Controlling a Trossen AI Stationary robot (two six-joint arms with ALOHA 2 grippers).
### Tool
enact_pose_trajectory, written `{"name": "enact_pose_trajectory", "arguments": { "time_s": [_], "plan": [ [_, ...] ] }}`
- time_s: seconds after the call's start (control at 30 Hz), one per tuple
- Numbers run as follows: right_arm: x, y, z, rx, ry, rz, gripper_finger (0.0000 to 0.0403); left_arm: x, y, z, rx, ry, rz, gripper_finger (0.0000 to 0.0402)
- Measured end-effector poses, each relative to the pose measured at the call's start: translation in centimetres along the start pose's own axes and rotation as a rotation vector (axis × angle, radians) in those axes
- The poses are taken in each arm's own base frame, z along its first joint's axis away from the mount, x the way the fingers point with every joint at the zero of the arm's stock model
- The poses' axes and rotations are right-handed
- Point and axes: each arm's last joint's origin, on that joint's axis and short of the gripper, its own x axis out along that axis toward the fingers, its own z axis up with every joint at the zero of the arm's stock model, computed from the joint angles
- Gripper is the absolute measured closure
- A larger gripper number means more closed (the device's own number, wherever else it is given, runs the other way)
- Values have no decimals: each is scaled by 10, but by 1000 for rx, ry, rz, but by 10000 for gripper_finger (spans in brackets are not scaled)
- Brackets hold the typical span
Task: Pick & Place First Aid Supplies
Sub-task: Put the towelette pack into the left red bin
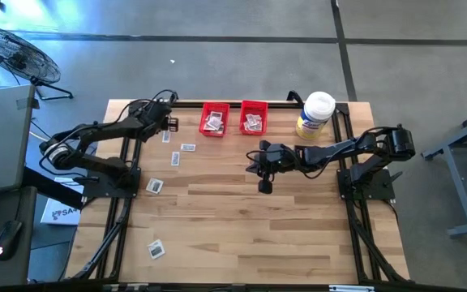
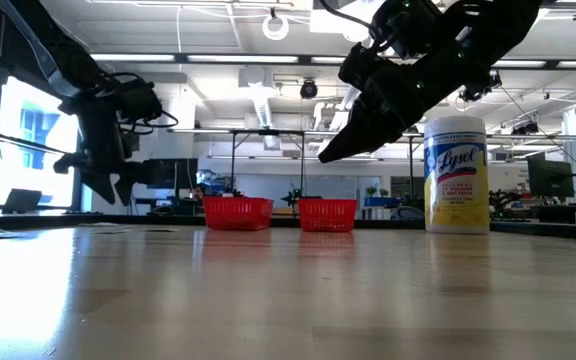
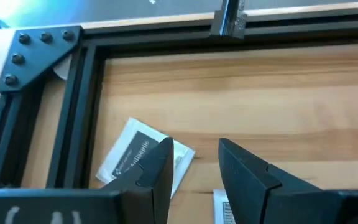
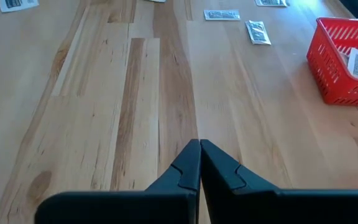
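Several small white packets with dark print lie flat on the wooden table's left part (image 1: 187, 148) (image 1: 154, 185) (image 1: 156, 249); more lie in the two red bins (image 1: 214, 119) (image 1: 254, 118). My left gripper (image 3: 194, 146) (image 1: 171, 123) hangs open just above the far left corner. One packet (image 3: 135, 155) lies partly behind one of its fingers and another (image 3: 220, 205) lies below the gap. My right gripper (image 4: 199, 143) (image 1: 254, 165) is shut and empty, raised over the table's middle and pointing toward the left edge. Loose packets (image 4: 222, 14) (image 4: 258, 31) lie far ahead of it.
A white-lidded, yellow-labelled jar (image 1: 314, 113) stands at the far right next to the bins. A black metal frame (image 3: 86, 81) runs along the table's far and left edges, close to my left gripper. Bare wood spreads across the middle and near side (image 1: 250, 235).
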Motion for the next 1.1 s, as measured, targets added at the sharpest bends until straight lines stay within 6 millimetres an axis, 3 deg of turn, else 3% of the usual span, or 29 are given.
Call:
{"name": "enact_pose_trajectory", "arguments": {
  "time_s": [0.27, 0.57, 0.8, 1.1],
  "plan": [
    [0, 0, 0, -1, 0, 0, 402, -3, -4, -3, 105, 75, 11, 278],
    [0, 0, 0, -2, -1, 0, 401, 1, -19, 21, 303, 288, 94, 278],
    [0, 0, 0, 0, -2, 2, 402, 28, -14, 29, 333, 505, 107, 278],
    [0, 0, 0, 0, -2, 14, 402, 30, -11, 51, 290, 593, 54, 279]
  ]
}}
